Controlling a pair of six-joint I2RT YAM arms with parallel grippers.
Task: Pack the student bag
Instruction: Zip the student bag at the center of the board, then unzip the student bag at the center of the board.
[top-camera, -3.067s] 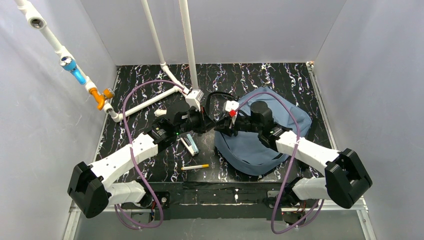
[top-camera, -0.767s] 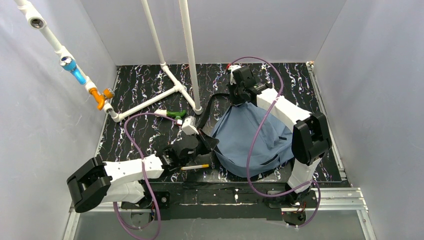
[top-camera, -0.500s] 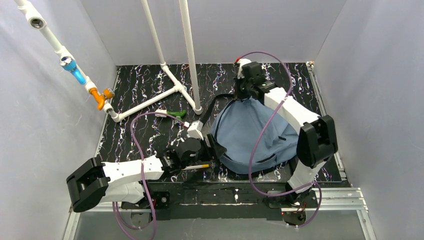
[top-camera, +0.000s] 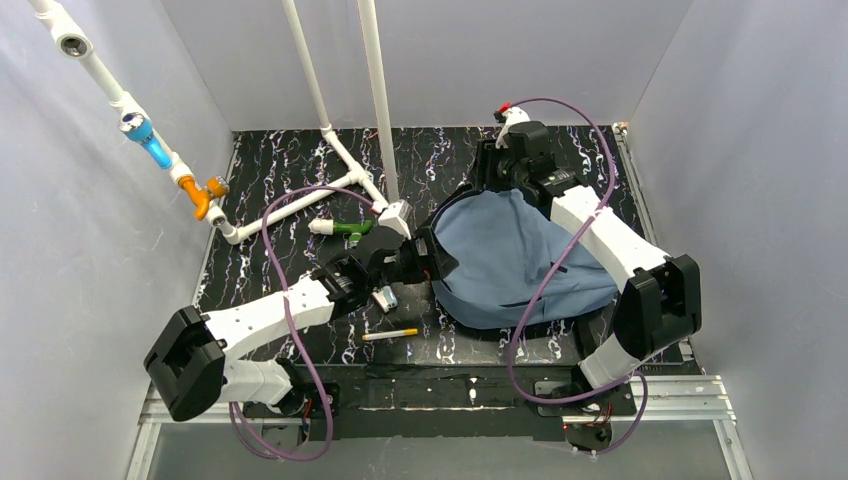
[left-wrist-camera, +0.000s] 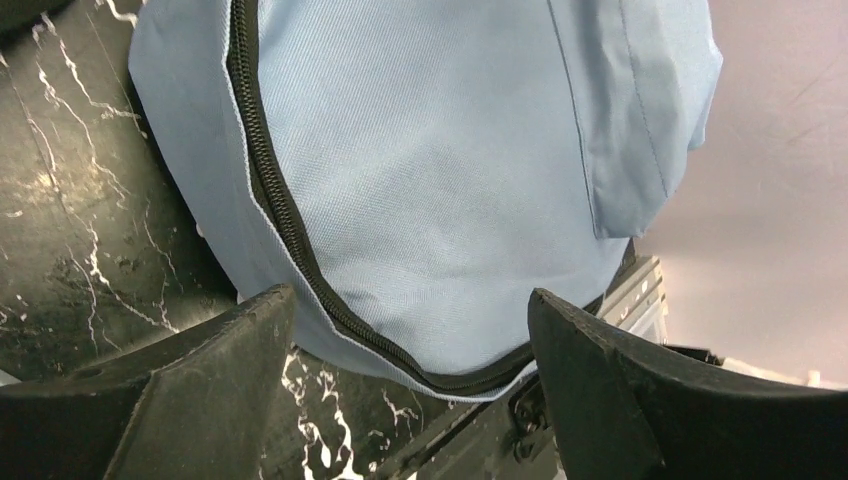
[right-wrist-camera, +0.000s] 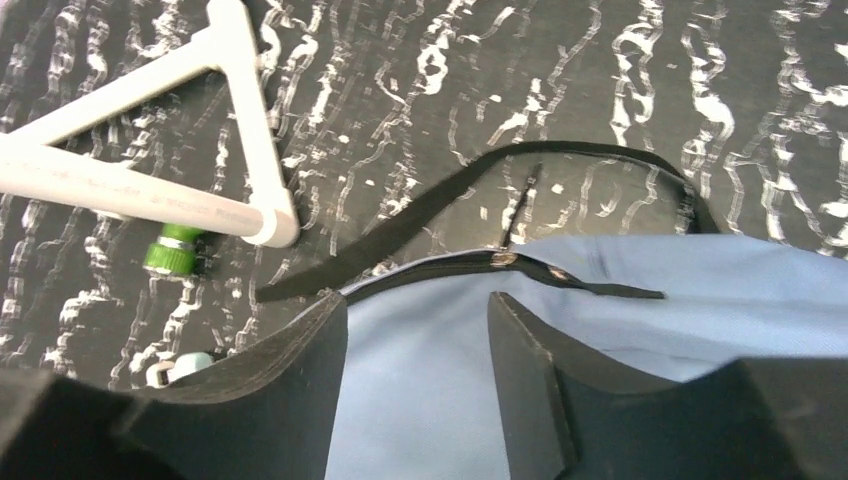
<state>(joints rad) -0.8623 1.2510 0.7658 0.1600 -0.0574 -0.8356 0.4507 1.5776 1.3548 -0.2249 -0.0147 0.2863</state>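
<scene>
The student bag (top-camera: 515, 262) is a slate-blue fabric backpack lying flat on the dark marbled table, right of centre. Its dark zipper (left-wrist-camera: 268, 190) runs along the near edge in the left wrist view, and a black strap (right-wrist-camera: 440, 205) trails off its far edge. My left gripper (top-camera: 432, 262) sits at the bag's left edge, open, with blue fabric (left-wrist-camera: 450, 170) ahead of its fingers and nothing between them. At the bag's far edge my right gripper (top-camera: 495, 178) hovers open over the fabric (right-wrist-camera: 700, 320), gripping nothing.
A white pipe frame (top-camera: 330, 185) stands at the back left, with a green pipe fitting lying beside it. A small white-and-teal object (top-camera: 384, 297) and a yellow pencil (top-camera: 390, 334) lie left of the bag. Grey walls enclose the table.
Both grippers have opened. The left arm is still at the bag's left side; the right gripper shifted right along the far edge, and the bag has settled flatter.
</scene>
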